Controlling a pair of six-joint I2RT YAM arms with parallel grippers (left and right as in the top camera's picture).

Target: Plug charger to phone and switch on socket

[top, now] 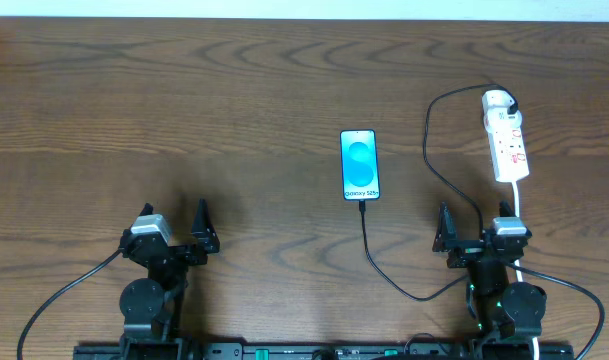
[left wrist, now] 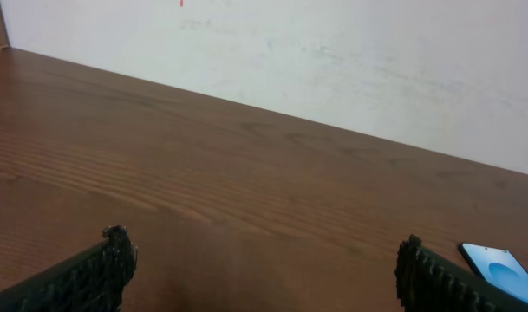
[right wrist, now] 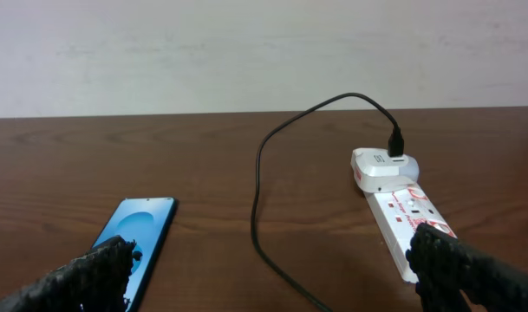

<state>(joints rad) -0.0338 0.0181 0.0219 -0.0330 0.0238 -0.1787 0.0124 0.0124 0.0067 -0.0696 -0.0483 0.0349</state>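
Observation:
The phone (top: pixel 360 164) lies flat mid-table, light-blue screen up; it also shows in the right wrist view (right wrist: pixel 135 234) and at the left wrist view's right edge (left wrist: pixel 498 267). The black charger cable (top: pixel 384 268) has its tip at the phone's near edge, loops past my right arm and runs up to a white adapter (top: pixel 498 100) on the far end of the white socket strip (top: pixel 509 146), also in the right wrist view (right wrist: pixel 407 212). My left gripper (top: pixel 176 230) and right gripper (top: pixel 472 232) are open and empty near the front edge.
The strip's thick white cord (top: pixel 517 205) runs toward my right arm. A pale wall (right wrist: pixel 246 52) stands behind the table's far edge.

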